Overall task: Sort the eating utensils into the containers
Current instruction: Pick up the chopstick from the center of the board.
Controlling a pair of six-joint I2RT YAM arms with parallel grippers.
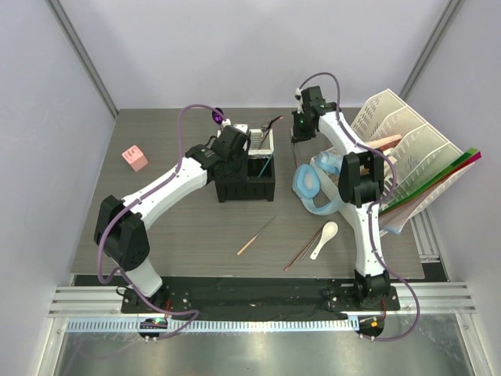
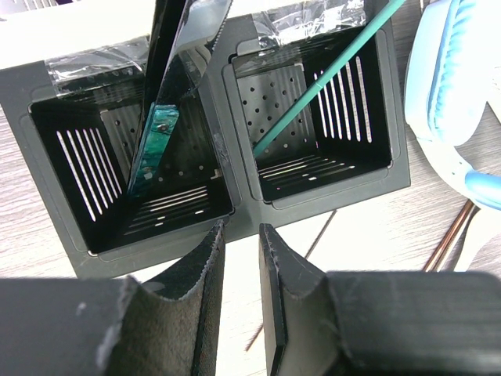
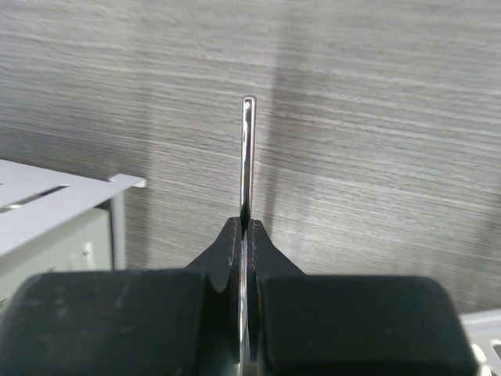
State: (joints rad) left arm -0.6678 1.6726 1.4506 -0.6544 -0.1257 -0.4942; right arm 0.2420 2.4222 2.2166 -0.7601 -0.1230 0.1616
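The black caddy stands mid-table, and my left gripper hovers at its left side. In the left wrist view that gripper is open with nothing between its fingers, just in front of the caddy's rim. The left compartment holds a green-patterned piece. A teal stick leans in the right compartment. My right gripper hangs at the back right of the caddy. It is shut on a thin shiny metal utensil, seen edge-on. A copper fork, brown chopsticks and a white soup spoon lie near the front.
A light blue ring-shaped thing lies right of the caddy, against the big white slotted rack. A pink block sits at the far left. A purple spoon pokes up behind the caddy.
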